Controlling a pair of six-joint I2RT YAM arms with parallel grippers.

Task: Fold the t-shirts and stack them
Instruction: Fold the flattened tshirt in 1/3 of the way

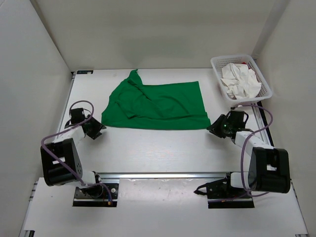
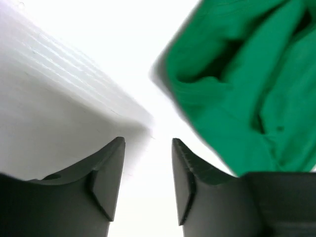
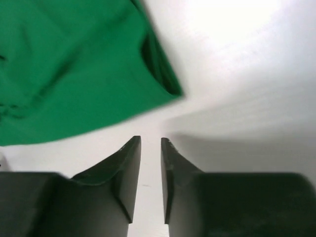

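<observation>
Nearest me: my left gripper has its jaws apart w/ nothing between them, low over the table and just beside the near-left corner of the green t-shirt. My right gripper has its jaws only narrowly apart, also empty, just beside the near-right corner. The shirt lies mid-table, mostly spread; the near hem is fairly straight, but the left side & far-left corner are bunched. Further back on the right, the basket holds the white t-shirt, crumpled; maybe a bit of red under it, can't tell. Step, I'd say: first fold of the green one, not yet begun. Next I'd need to pinch both near corners, one per side, & carry them fwd together so the hem lands even.
</observation>
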